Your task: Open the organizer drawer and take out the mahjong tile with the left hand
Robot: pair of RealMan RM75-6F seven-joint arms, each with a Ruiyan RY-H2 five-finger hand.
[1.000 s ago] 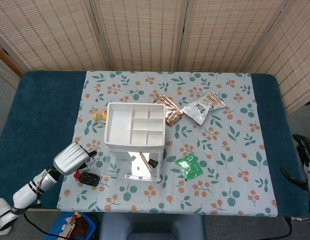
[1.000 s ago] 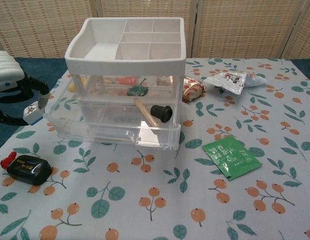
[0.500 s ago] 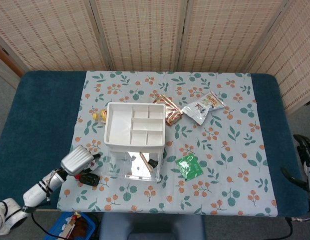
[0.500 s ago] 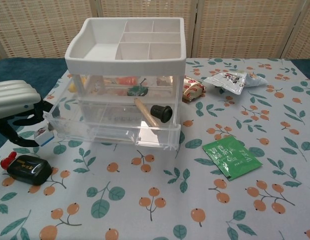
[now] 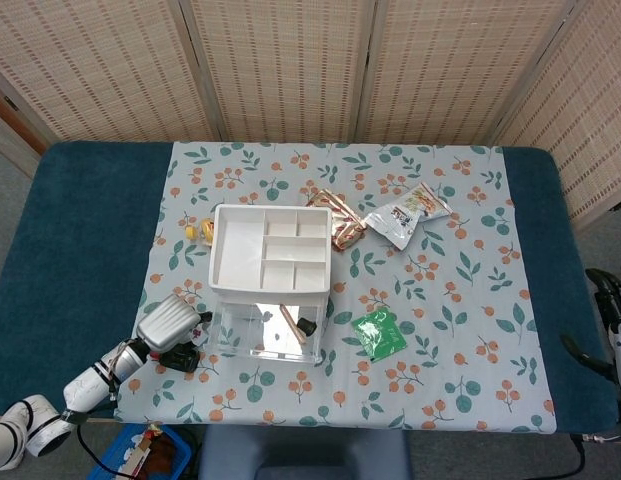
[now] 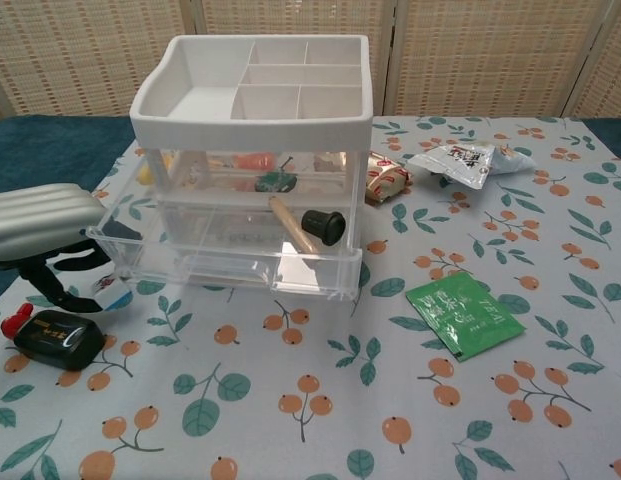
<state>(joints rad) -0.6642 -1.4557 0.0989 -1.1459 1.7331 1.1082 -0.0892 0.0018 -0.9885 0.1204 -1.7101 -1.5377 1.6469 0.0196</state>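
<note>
The organizer (image 5: 268, 262) (image 6: 255, 80) has a white divided top tray and a clear drawer (image 6: 230, 245) (image 5: 262, 330) pulled out toward me. My left hand (image 5: 170, 322) (image 6: 45, 225) hovers low just left of the drawer's front corner, silver back up. Its fingers pinch a small white mahjong tile (image 6: 111, 291) close above the cloth; the head view hides the tile under the hand. My right hand (image 5: 608, 318) shows only at the far right table edge, fingers apart and holding nothing.
A black bottle with a red cap (image 6: 55, 335) (image 5: 178, 358) lies just below my left hand. A wooden stick with a black cap (image 6: 325, 226) sits in the drawer. A green tea packet (image 6: 462, 315), a snack bag (image 6: 460, 162) and a wrapped candy (image 6: 387, 180) lie to the right.
My left hand has carried the tile down and rightward, from beside the drawer's left wall to just above the cloth by its front corner. The drawer stays open.
</note>
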